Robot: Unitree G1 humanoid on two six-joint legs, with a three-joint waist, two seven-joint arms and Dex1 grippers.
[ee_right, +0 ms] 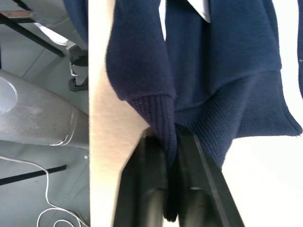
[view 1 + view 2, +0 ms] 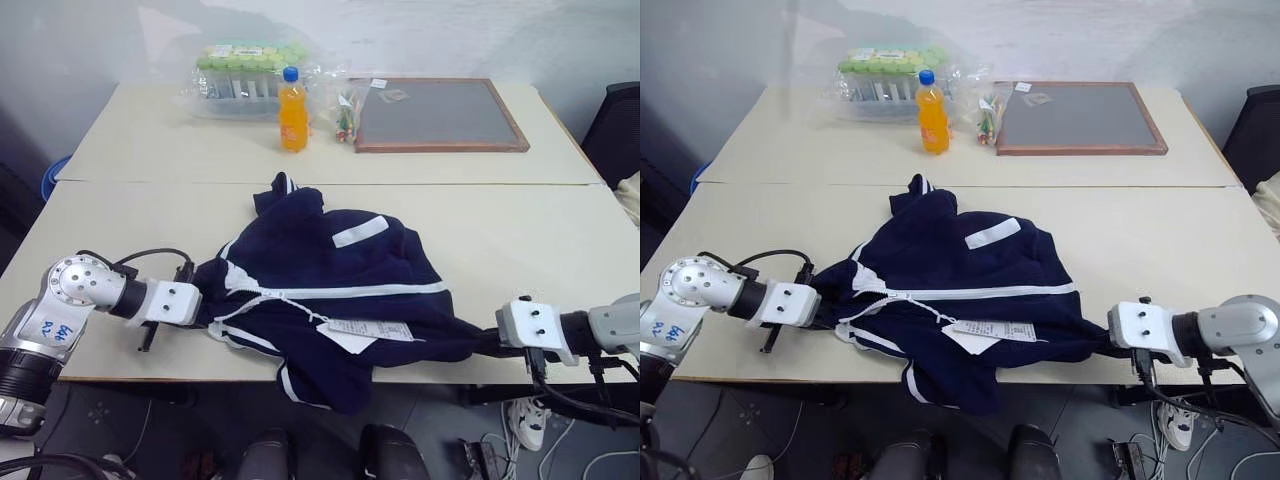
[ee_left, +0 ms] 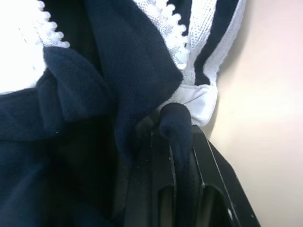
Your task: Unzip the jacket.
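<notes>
Left gripper (image 2: 196, 305) sits at the jacket's left end, jaws nearly closed with a fold of navy cloth pinched between them, just below the white zipper teeth (image 3: 170, 28). The jacket (image 2: 330, 290) lies crumpled at the near edge of the front table (image 2: 520, 240), a sleeve spilling over the edge, zipper line running across it from left to right, paper tag (image 2: 368, 330) on top near the middle. Right gripper (image 2: 1102, 340) is clamped narrowly on a ribbed cuff or hem at the jacket's right end.

Step in hand, as I judge it: garment held at both ends, zipper looks closed; unzipping not yet started. Next move calls for both hands to let go and take new holds on the jacket before finding the slider, which I cannot pick out.

Surface: pale, smooth tabletop. A second table behind carries a pack of small bottles (image 2: 245, 72), an orange drink bottle (image 2: 292, 110) and a framed board (image 2: 440, 115). White wall behind; cables (image 2: 590, 460) on the floor at right.
</notes>
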